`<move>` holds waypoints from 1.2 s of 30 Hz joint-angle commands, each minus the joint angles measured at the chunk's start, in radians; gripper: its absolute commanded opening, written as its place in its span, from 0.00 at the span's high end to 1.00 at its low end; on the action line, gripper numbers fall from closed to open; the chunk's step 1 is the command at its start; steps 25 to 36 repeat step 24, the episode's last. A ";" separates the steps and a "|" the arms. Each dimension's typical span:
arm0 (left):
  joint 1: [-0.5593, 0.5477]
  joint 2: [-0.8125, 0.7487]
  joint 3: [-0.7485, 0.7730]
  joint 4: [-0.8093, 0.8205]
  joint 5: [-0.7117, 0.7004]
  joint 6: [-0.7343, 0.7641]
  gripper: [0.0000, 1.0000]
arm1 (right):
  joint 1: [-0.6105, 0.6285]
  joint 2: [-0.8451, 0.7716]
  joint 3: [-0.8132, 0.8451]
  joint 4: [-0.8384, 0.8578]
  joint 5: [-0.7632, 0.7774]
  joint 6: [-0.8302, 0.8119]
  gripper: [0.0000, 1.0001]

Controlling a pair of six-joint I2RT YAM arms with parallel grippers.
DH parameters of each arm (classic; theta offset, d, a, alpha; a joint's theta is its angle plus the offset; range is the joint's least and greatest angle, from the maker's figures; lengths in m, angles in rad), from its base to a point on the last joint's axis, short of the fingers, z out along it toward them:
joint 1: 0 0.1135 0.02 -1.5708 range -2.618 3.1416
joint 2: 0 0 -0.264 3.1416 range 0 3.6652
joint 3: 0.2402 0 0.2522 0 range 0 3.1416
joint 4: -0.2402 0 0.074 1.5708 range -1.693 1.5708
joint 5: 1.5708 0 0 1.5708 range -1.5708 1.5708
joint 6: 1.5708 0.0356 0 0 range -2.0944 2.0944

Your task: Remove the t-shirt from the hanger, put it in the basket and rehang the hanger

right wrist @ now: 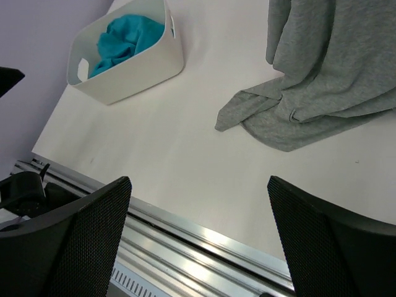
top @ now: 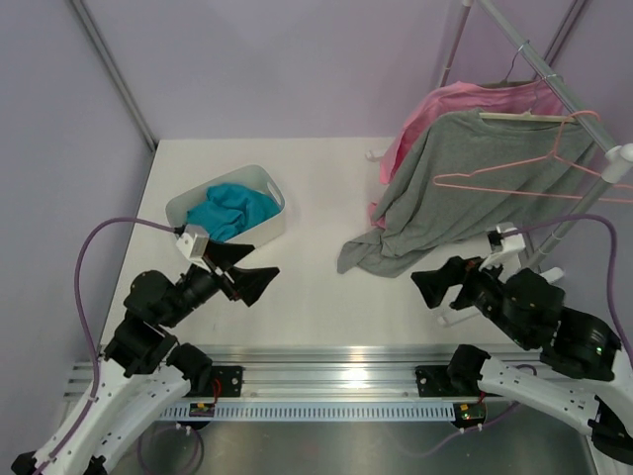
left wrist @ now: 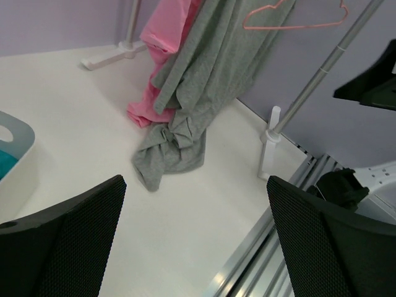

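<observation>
The crumpled teal cotton t-shirt (top: pixel 229 210) lies in a white plastic bin (top: pixel 272 188), its lower folds hidden by the walls. The thin pink wire hanger (top: pixel 551 156) hangs bare. The left gripper (top: pixel 247 269) is near the bin and the right gripper (top: pixel 432 287) well apart from it. Both 2-finger jaws are spread and hold nothing.

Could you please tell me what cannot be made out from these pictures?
Top view: the teal t-shirt lies crumpled in the white bin, its folds hiding its shape.
Top view: the pink t-shirt is mostly covered by the grey t-shirt.
Left wrist view: the hook of the pink hanger is cut off by the top edge.
</observation>
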 commanded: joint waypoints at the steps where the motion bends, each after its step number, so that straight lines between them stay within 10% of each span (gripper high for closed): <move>1: -0.007 -0.028 -0.073 0.027 0.067 -0.055 0.01 | 0.000 0.031 -0.045 0.202 0.011 0.003 0.01; 36: -0.254 0.207 -0.044 0.076 -0.139 0.032 0.01 | 0.000 0.194 -0.158 0.413 0.021 -0.060 0.00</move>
